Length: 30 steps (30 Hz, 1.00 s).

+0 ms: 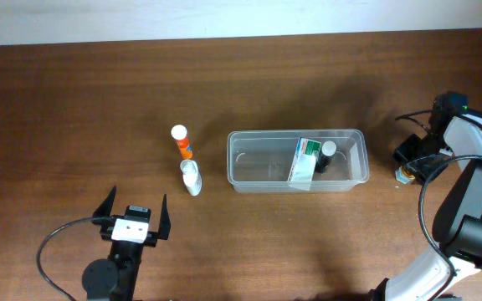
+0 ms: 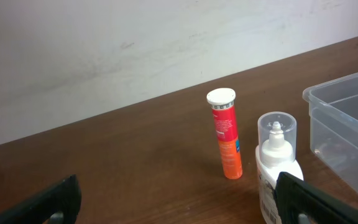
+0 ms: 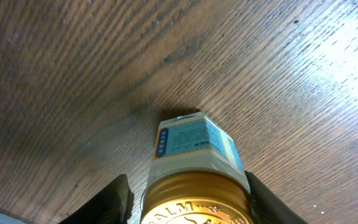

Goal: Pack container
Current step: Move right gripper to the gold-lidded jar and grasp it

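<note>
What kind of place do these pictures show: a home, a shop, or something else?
Probably a robot test bench in a lab or workshop. A brown wooden table stands against a plain white wall, and the left gripper and right gripper work on either side of a clear container.

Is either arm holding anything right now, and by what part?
Left jaws: open, nothing. Right jaws flank the small jar at its gold lid; an actual grip cannot be told.
</note>
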Motion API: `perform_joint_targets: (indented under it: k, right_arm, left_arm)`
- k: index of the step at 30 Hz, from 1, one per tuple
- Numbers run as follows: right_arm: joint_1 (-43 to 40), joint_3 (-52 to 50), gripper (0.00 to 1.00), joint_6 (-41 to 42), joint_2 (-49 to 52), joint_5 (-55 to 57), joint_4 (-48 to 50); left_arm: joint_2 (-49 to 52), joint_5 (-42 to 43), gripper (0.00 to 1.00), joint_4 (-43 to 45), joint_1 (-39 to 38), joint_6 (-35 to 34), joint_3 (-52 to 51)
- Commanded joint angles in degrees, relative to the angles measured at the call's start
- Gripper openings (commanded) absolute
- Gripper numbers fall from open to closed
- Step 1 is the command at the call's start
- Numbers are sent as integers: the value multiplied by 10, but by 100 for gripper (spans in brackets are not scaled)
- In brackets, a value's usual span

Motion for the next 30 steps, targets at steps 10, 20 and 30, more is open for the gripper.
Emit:
perform_joint_targets:
  k: [10,20,30]
  right_arm:
    - [3,44,40,-9,-12,42,-51]
    - [3,60,30,-13,-16,32,-65]
    - [3,59,26,-22,-16,31,-52]
  left_arm:
    - [-4,6,99,-2,1,7,-2]
    - [-4,6,99,-2,1,7,-2]
    - [-4,6,99,-2,1,7,-2]
